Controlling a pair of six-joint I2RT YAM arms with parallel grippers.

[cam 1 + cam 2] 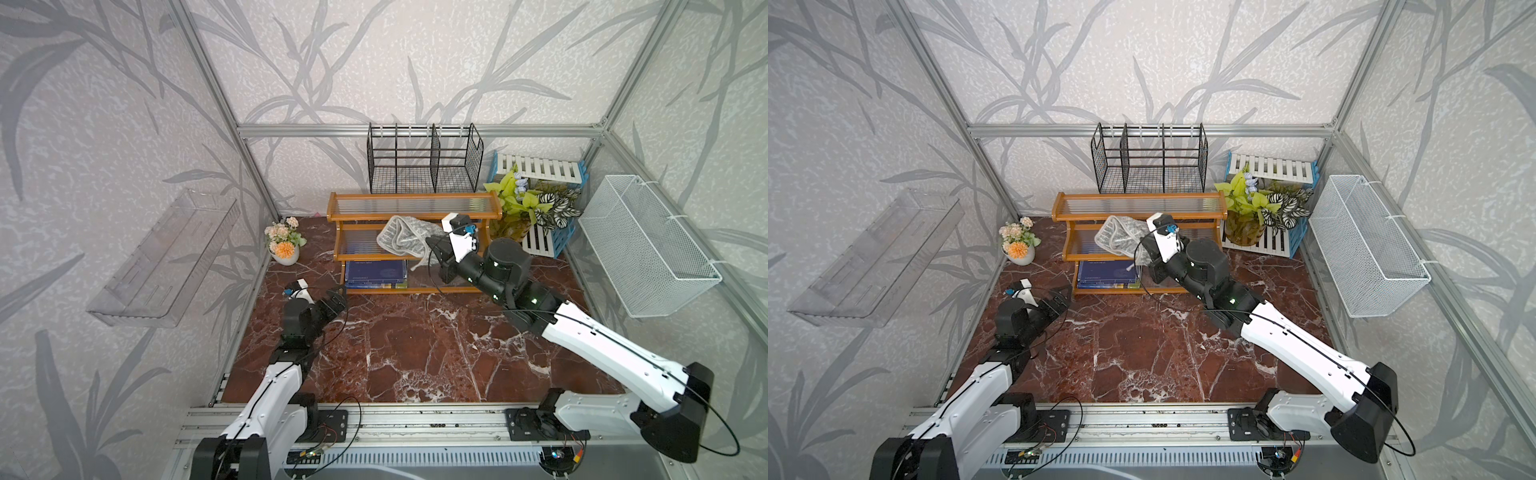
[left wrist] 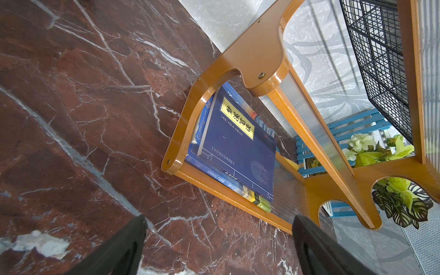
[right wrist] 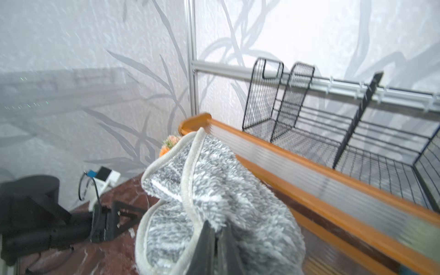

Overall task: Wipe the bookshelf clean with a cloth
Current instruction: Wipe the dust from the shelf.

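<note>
Step in hand: the wiping itself, by the look of it. The cloth (image 1: 401, 239) is already up on the bookshelf (image 1: 357, 217), so pickup can be counted as done.
Right tool: (image 3: 214, 247) pinched shut on a bunched fold of the cloth, which is seen best in the right wrist view.
Cloth: a crumpled heap over the middle tier, just under the front rail of the top tier. How much of it is actually pressed onto the ribbed panel can't be told.
Left tool: (image 2: 219, 217) jaws spread wide with nothing held, hung just over the tabletop (image 1: 415, 353) by the shelf's bottom corner on the left arm's side.
Bookshelf: set at the back of the tabletop, with books (image 1: 376, 272) stacked on the bottom tier at the left arm's end.
Progress: probably mid-job. Which tiers are already clean can't be read from the panels.
Next move: the cloth would need to be pressed flatter onto the panel and dragged along its length, with the grip kept tight so the rag isn't left behind.
Watch out: the shelf looks light, so it could be shoved by a hard stroke. It could probably be steadied at the side frame by the free left tool.
</note>
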